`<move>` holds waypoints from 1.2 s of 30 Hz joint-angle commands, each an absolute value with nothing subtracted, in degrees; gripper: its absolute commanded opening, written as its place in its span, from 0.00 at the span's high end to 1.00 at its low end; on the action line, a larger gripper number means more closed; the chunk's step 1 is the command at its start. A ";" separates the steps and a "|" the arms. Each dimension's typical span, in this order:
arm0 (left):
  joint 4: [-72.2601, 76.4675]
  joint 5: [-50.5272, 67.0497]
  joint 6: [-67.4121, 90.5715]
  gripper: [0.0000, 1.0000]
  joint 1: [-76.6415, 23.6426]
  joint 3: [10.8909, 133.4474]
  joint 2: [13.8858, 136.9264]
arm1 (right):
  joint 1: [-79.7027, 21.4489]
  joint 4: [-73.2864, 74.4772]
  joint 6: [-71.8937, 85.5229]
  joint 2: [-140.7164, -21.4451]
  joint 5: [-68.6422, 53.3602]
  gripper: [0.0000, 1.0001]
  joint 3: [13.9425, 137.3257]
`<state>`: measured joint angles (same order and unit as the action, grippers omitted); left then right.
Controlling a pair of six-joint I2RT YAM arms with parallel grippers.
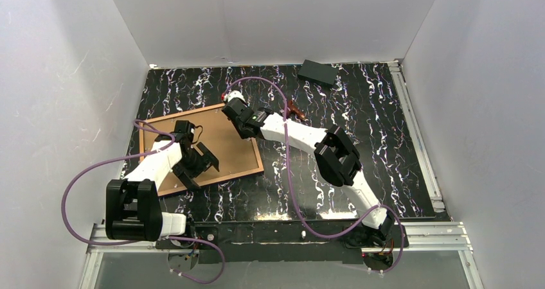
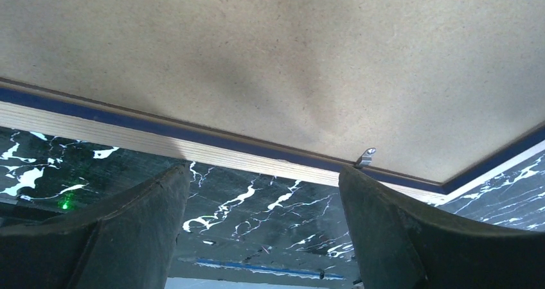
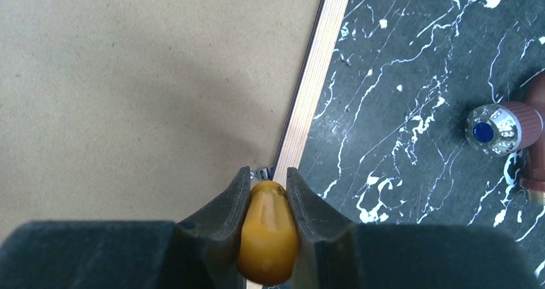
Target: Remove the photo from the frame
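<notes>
While the frame point(image 1: 222, 180) lies face down on the left half of the table point(image 1: 360, 141), turned askew to the table's edges, the photo point(image 1: 218, 141) sits inside it with only its plain brown board back showing. In the left wrist view the frame's navy border and pale wooden side run along the board, and a small metal clip point(image 2: 367, 155) stands at that edge. The left arm point(image 1: 157, 164) reaches over the near part of the board. Its jaws are spread wide and hold nothing, and its fingers point(image 2: 128, 237) are poised at the frame's near edge, the right one just beside the clip. Whether they touch the frame cannot be told. The right arm point(image 1: 302, 138) stretches to the frame's far right edge, where its jaws are clenched on an amber teardrop-shaped piece point(image 3: 267, 237) whose tip meets the seam between board and frame. A reddish tool with a silver cap point(image 3: 508, 128) lies on the table near that edge. A dark block point(image 1: 318, 72) rests by the table's far edge.
</notes>
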<state>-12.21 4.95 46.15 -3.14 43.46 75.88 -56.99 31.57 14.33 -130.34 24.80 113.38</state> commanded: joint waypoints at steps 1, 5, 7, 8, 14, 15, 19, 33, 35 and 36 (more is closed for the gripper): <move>-19.73 1.98 46.15 0.14 -2.64 41.87 76.40 | -56.70 22.65 12.10 -129.34 26.84 0.99 108.82; -19.92 2.14 46.36 0.14 -2.64 41.19 76.72 | -56.69 15.55 9.89 -129.27 27.06 0.99 106.47; -19.71 2.44 46.32 0.14 -2.59 40.85 76.81 | -56.68 13.05 9.42 -129.65 27.61 0.99 106.11; -19.61 2.51 46.25 0.15 -2.61 40.66 76.82 | -56.69 11.67 9.34 -129.76 28.01 0.99 106.02; -19.52 2.60 46.22 0.15 -2.63 40.11 76.74 | -56.56 4.98 7.38 -130.58 29.93 0.99 105.71; -19.45 2.47 46.17 0.15 -2.58 40.06 76.71 | -56.48 4.58 6.84 -131.47 30.23 0.99 106.55; -19.85 2.29 45.29 0.15 -2.62 40.14 76.29 | -55.79 2.91 4.44 -133.79 30.79 0.99 109.52; -19.76 5.36 38.92 0.13 -2.64 41.29 67.71 | -52.22 5.71 10.57 -135.67 13.48 0.99 121.57; -19.45 5.55 37.60 0.13 -2.64 41.70 65.77 | -52.08 8.30 11.60 -134.40 14.65 0.99 122.11; -18.79 5.72 36.98 0.12 -2.64 41.78 65.21 | -52.04 9.02 12.33 -133.14 15.42 0.99 120.83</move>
